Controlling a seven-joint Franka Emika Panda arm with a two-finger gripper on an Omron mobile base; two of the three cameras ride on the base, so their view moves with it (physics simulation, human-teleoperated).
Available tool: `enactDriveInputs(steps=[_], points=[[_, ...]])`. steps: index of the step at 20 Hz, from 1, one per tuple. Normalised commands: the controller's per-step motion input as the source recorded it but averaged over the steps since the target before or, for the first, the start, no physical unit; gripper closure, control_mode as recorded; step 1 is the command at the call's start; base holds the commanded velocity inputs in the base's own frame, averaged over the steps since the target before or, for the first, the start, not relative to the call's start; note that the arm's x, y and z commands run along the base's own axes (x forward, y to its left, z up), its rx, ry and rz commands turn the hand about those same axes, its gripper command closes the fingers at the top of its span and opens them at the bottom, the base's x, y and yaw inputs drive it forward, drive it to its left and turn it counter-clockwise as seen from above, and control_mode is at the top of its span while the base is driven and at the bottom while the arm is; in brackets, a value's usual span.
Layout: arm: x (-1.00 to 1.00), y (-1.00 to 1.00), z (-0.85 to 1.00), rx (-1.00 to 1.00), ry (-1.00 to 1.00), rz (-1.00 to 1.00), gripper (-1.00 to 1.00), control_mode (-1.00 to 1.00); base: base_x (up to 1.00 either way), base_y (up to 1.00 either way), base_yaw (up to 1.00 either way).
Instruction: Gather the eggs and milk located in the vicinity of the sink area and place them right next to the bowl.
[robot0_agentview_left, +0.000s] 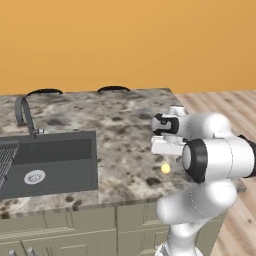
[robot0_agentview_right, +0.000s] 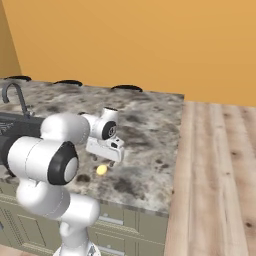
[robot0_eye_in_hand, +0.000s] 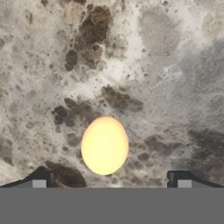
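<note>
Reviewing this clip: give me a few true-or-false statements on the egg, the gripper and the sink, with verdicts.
1. A pale yellow egg lies on the granite counter. True.
2. The gripper is shut on the egg. False: it is open, with the egg between and ahead of the fingertips, not gripped.
3. The sink sits to the left of the egg in the left base view. True.
4. The egg lies inside the sink. False: it lies on the counter, well apart from the basin.
</note>
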Motion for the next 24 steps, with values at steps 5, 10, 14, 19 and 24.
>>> enactDriveInputs(steps=[5,10,14,19,24], points=[[0.13,0.02,-0.15,0.0,0.05,-0.04,-1.0,-1.0,0.0,0.0,0.0],[0.0,0.01,-0.36,0.0,0.0,-0.02,-1.0,-1.0,0.0,0.0,0.0],[0.01,0.0,-0.29,0.0,0.0,-0.03,-1.0,-1.0,0.0,0.0,0.0],[-0.02,0.0,-0.07,0.0,0.0,-0.03,-1.0,-1.0,0.0,0.0,0.0],[0.0,0.09,0.0,0.0,0.0,-0.01,-1.0,-1.0,0.0,0.0,0.0]])
